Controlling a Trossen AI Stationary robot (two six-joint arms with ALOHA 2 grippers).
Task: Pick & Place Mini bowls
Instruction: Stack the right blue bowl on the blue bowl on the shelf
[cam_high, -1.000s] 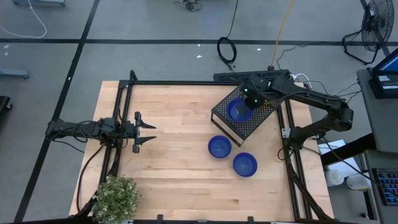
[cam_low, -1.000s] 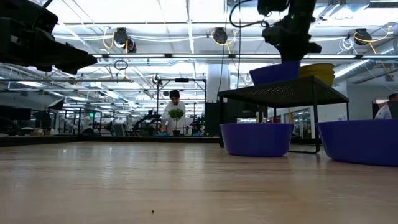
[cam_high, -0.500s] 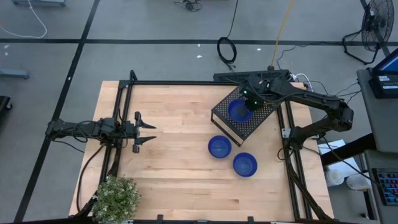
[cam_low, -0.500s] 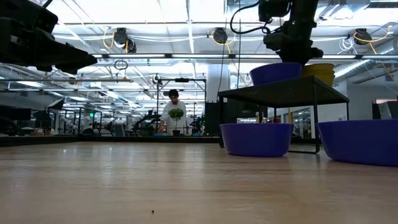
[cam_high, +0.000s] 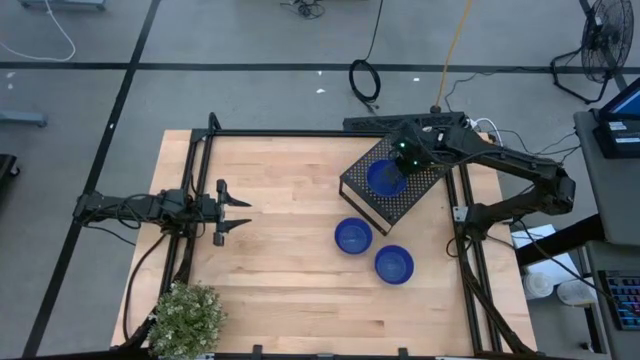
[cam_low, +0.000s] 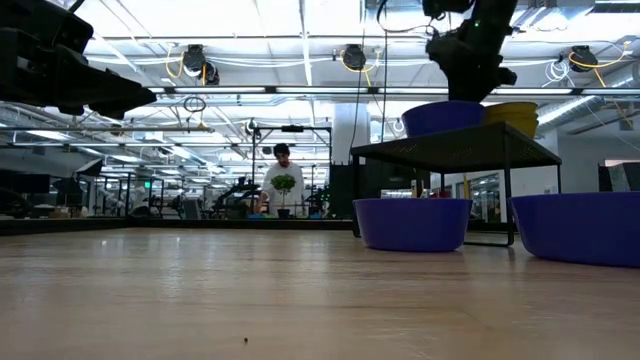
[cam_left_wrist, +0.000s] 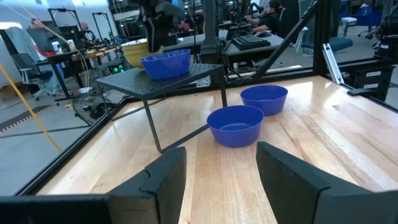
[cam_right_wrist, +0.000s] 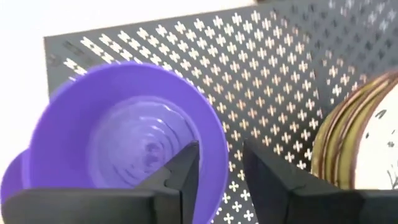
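While above bowl (cam_high: 384, 178), right claw (cam_high: 404, 160) parted

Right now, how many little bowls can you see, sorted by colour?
Blue bowls: 3, one on the black perforated stand, two on the table.
Cream bowls with yellowish rims: a stack on the stand, number unclear.
Total countable: 3.

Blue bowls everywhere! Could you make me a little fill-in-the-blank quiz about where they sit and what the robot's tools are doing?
1. The number of blue bowls resting directly on the wooden table is ____.
2. A third blue bowl sits on top of the black perforated ____.
3. The tool hovering over that raised bowl belongs to the ____ arm.
4. The left tool waits near the table's ____ side, holding nothing.

Missing words: two; stand; right; left
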